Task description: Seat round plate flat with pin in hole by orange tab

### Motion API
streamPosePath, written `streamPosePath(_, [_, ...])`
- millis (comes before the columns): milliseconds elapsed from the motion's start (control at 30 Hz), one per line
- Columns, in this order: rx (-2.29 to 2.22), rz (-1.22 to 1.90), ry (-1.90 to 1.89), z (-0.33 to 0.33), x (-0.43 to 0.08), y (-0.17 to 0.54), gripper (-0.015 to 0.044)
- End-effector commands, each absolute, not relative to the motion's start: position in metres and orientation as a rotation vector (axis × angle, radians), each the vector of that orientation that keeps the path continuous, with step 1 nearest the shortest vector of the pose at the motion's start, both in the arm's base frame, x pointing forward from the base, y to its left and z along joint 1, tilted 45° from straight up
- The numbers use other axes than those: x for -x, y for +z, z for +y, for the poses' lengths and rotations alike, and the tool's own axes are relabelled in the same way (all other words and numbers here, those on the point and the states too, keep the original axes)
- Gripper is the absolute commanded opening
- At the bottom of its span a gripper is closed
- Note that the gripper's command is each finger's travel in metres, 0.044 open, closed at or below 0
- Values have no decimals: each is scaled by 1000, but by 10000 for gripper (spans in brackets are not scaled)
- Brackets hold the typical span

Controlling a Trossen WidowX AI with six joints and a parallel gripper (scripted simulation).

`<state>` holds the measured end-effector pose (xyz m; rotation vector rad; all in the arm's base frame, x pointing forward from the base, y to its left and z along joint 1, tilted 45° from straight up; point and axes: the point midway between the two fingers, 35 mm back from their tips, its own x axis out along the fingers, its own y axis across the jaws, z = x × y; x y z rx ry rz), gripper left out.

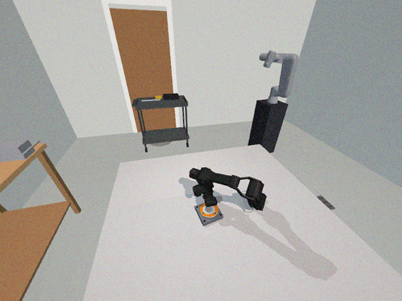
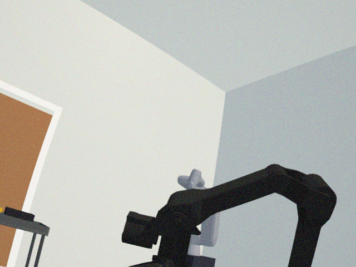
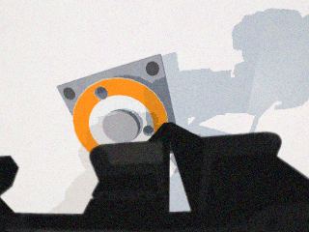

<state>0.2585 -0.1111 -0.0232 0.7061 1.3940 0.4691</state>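
The closed, empty gripper [image 3: 166, 132] pokes down at the orange plate [image 3: 84, 116] near the bench's middle, probably to turn it.

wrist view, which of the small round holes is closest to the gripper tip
The small hole on the plate's inner edge, right of the grey post, just above the shut gripper. The other three holes sit farther up.

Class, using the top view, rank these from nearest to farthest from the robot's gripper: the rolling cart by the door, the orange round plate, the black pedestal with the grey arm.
1. The orange round plate, directly beneath the shut gripper, near the middle of the white surface.
2. The black pedestal, up and to the right, at the surface's far corner.
3. The rolling cart, farther back on the left, in front of the door.
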Motion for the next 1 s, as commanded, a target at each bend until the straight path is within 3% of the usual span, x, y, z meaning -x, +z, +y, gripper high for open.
streamPosePath(0, [-711, 1407, 475, -107, -251, -24, 0])
streamPosePath(967, [-712, 1408, 475, -93, -223, -12, 0])
